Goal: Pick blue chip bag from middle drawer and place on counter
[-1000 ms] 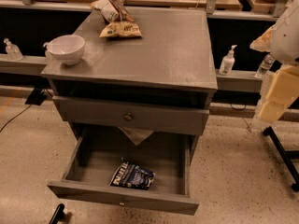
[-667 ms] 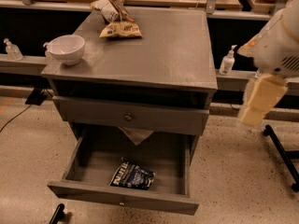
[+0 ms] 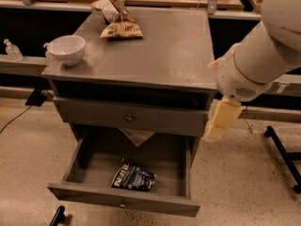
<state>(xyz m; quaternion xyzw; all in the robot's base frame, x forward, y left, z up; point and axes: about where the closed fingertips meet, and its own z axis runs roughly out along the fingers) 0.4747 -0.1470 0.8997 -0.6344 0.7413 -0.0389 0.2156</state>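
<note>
The blue chip bag (image 3: 133, 178) lies flat on the floor of the open middle drawer (image 3: 123, 197), near its front and middle. The drawer is pulled out at the foot of the grey cabinet. The counter (image 3: 169, 48) is the cabinet's flat grey top. My gripper (image 3: 220, 120) hangs from the white arm (image 3: 256, 62) at the cabinet's front right corner, level with the closed upper drawer. It is above and to the right of the bag and apart from it.
A white bowl (image 3: 67, 48) sits on the counter's left edge. A tan-yellow bag (image 3: 121, 30) and a white-and-brown bag (image 3: 112, 8) lie at its back. The closed upper drawer has a knob (image 3: 128, 118). A black stand leg (image 3: 282, 150) lies on the floor at right.
My arm has swung left and down from the right edge of view to the cabinet's front right corner. The bag and the drawer have not moved.
</note>
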